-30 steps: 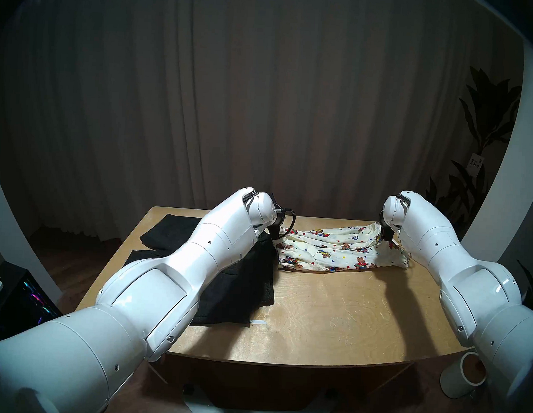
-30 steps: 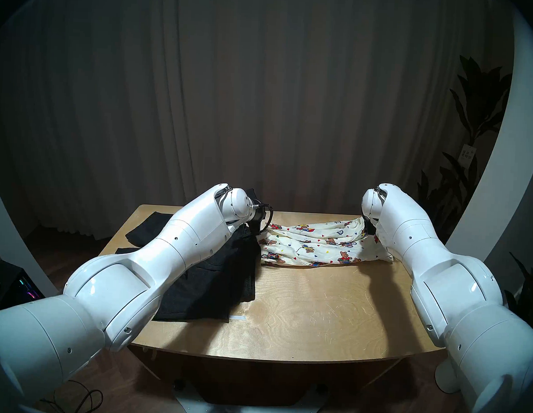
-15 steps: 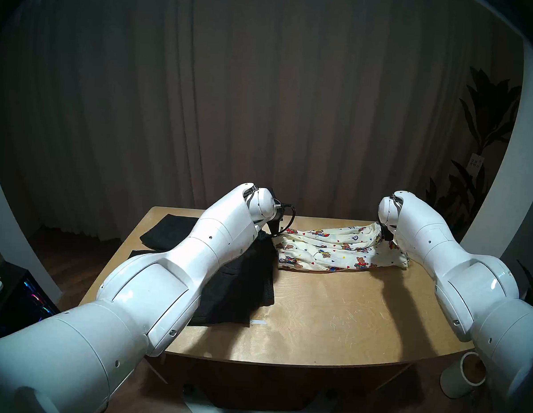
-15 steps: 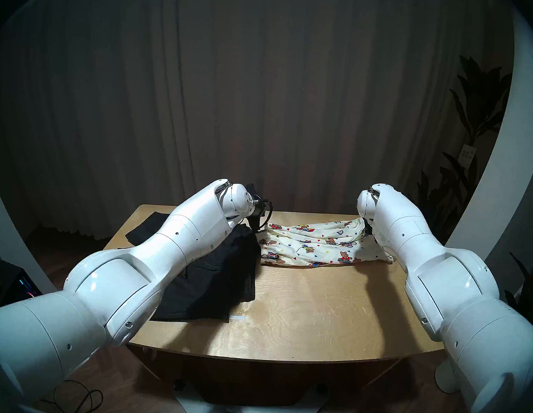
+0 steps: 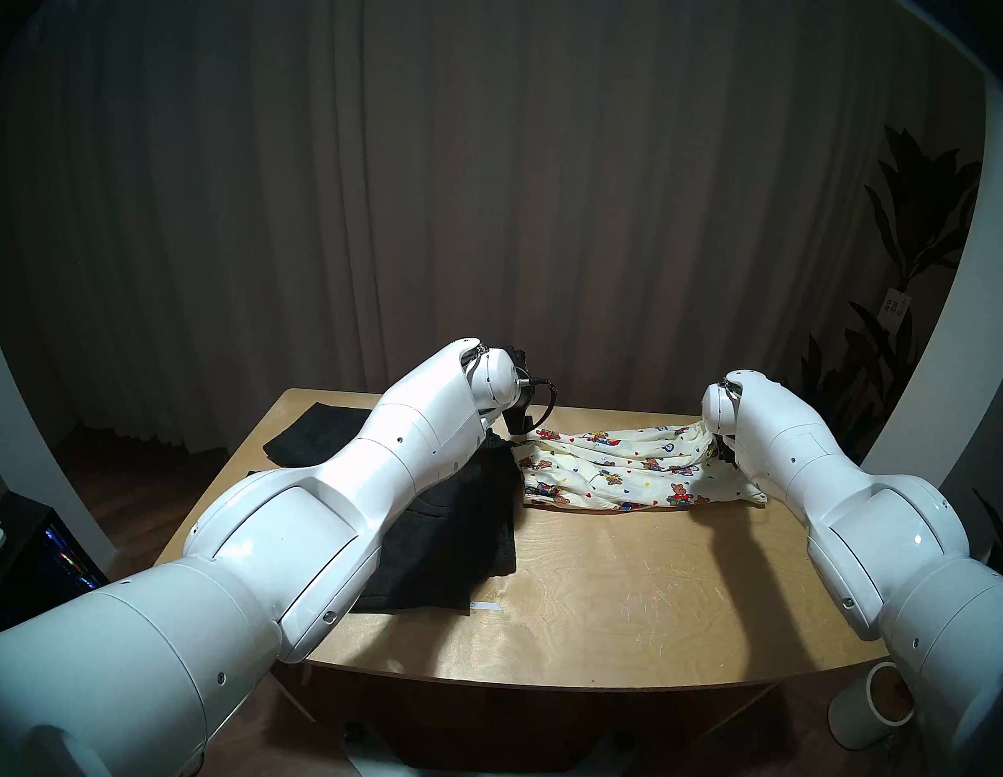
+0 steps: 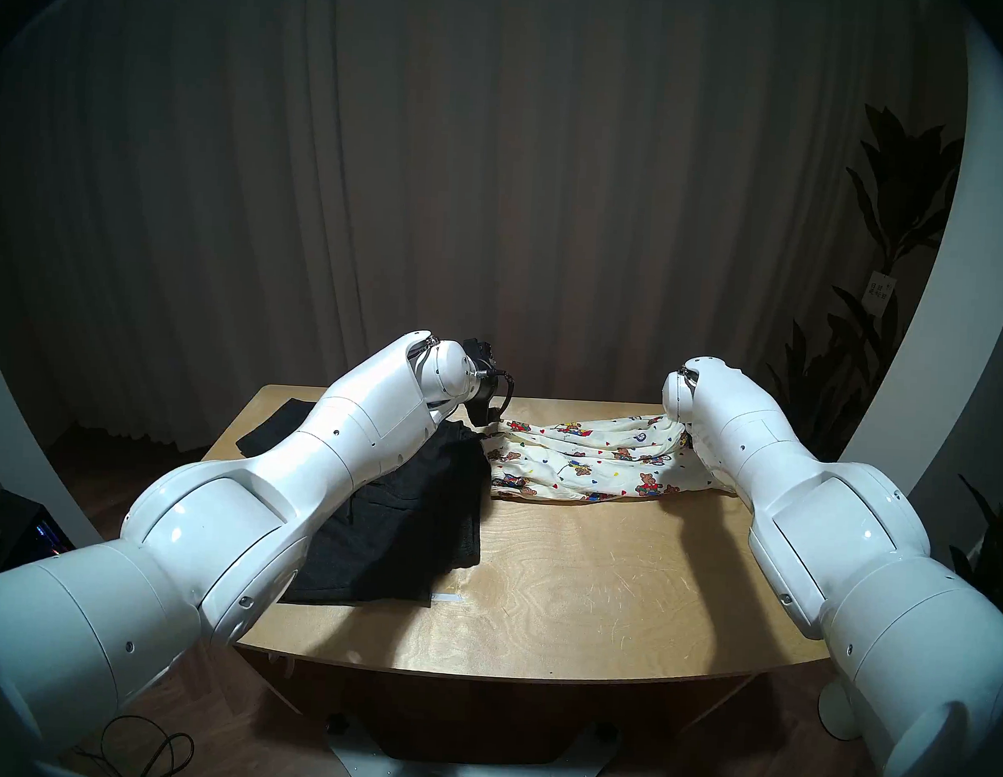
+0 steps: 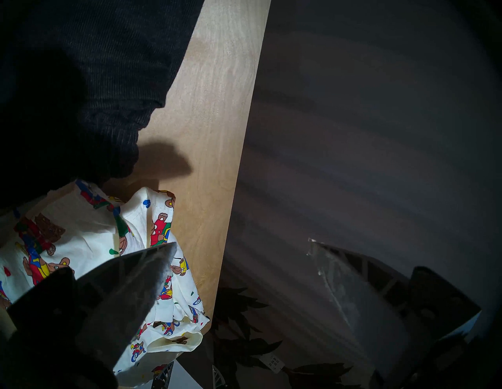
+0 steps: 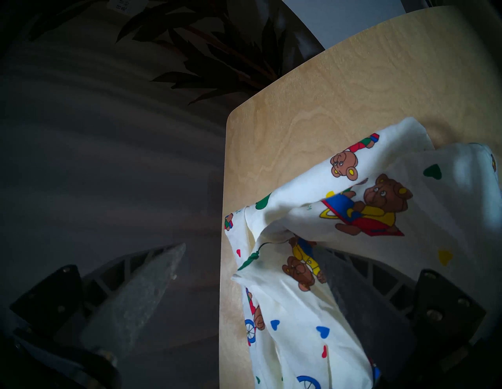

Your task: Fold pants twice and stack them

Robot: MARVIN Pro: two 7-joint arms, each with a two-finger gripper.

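Observation:
The cream teddy-bear pants [image 5: 628, 473] lie crumpled across the far right of the table [image 5: 622, 588], also seen in the other head view [image 6: 594, 465]. The charcoal-black pants [image 5: 468, 528] lie spread on the left half, partly under my left arm. My left gripper [image 7: 240, 241] is open at the cream pants' left end [image 7: 81, 231], one finger over the cloth, next to the black knit [image 7: 81, 81]. My right gripper [image 8: 250, 247] is open at their right end. The cloth [image 8: 380, 190] is under its right finger and bunched up there.
The far table edge runs close behind both grippers [image 8: 225, 163]. A white tape mark [image 5: 486, 606] is on the table near the black pants. A white cup [image 5: 871, 712] stands on the floor at right, a plant [image 5: 913, 227] behind, and a dark case [image 5: 43, 558] at left.
My right wrist has moved left and slightly down at the cream pants' right end. My left wrist has risen a little. The pants have barely shifted.

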